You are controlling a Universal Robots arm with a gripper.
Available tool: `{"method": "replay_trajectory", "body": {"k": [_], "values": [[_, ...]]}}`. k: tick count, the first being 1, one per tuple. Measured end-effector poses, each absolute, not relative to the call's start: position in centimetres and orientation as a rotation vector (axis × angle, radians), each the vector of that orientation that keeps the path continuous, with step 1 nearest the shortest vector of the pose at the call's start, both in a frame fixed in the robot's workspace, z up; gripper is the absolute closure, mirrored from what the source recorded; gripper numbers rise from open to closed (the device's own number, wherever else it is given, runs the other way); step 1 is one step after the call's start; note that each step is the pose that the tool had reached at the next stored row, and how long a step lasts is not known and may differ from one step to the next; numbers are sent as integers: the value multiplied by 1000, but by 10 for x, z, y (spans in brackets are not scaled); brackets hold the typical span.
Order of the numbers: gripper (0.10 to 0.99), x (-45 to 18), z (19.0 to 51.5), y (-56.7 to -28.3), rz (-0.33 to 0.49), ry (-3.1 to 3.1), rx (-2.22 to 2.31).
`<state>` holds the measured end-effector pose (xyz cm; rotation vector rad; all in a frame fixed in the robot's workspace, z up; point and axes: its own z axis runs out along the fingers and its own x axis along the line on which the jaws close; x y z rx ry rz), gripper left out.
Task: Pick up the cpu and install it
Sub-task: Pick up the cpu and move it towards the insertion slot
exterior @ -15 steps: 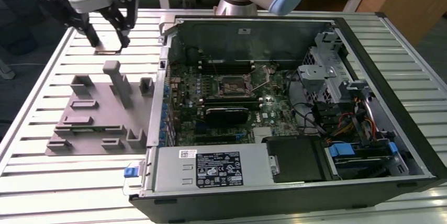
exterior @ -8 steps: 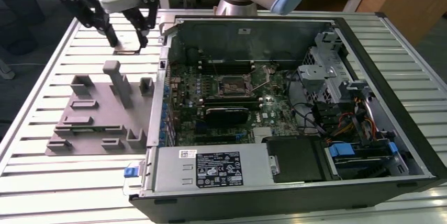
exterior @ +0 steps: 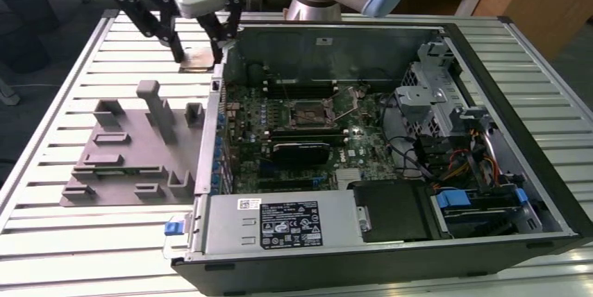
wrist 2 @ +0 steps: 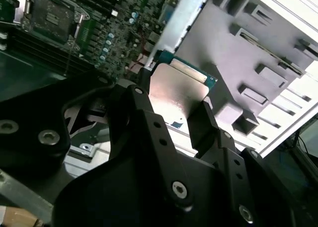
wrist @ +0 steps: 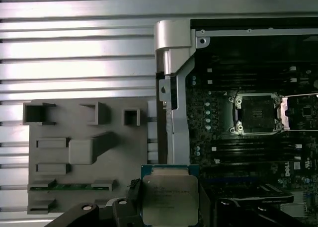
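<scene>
Working beside one open computer case (exterior: 371,269), just outside its wall; hovering over one slatted table (exterior: 55,241), beyond one grey fixture (exterior: 130,158); clamping with one gripper (exterior: 197,56), fingers pressing two opposite edges; facing one open socket (exterior: 309,113), lying inside the case toward the exterior view's right of the tool; carrying one cpu (exterior: 196,63), held flat, clear of table and fixture.

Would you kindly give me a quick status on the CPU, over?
Gripper shut on cpu. Cpu by the computer case wall, short of the socket. Socket uncovered.
</scene>
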<state>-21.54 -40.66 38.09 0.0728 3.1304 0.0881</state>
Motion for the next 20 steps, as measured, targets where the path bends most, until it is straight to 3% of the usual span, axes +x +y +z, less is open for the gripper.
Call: {"method": "replay_trajectory", "body": {"k": [20], "values": [[545,-127,372,-407,88,3137,73]]}}
